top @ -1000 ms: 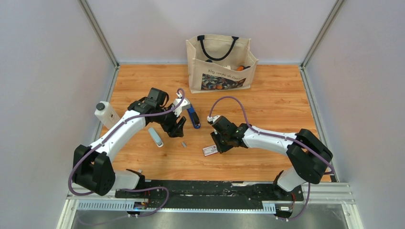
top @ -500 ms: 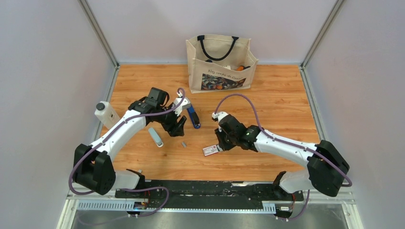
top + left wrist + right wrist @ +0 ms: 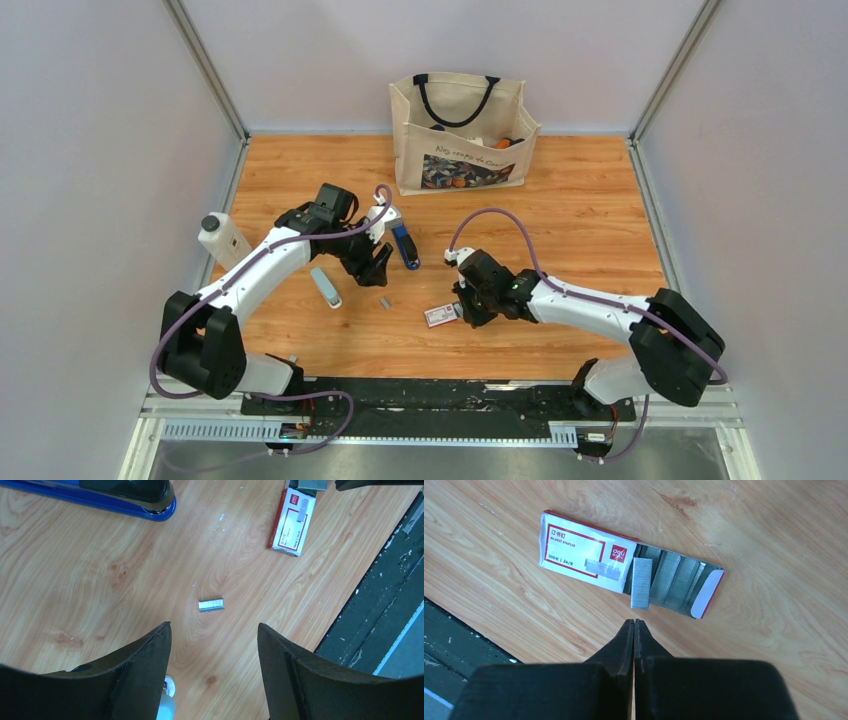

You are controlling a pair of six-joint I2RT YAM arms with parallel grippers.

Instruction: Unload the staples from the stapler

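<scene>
Stapler [image 3: 404,245]: lying on table [image 3: 580,220], nothing gripping it.
Staples [image 3: 211,604]: one short strip lying loose on wood; another strip [image 3: 641,582] resting across box [image 3: 584,552], prob. being gathered there.
Left fingers [image 3: 145,680]: standing wide, empty, hovering over loose strip, prob. lining up a pickup.
Right fingers [image 3: 624,645]: pressing fully together, empty, hanging just short of box.

Glossy blue plastic stapler [image 3: 90,492]; smooth wood-grain table [image 3: 100,590].
</scene>
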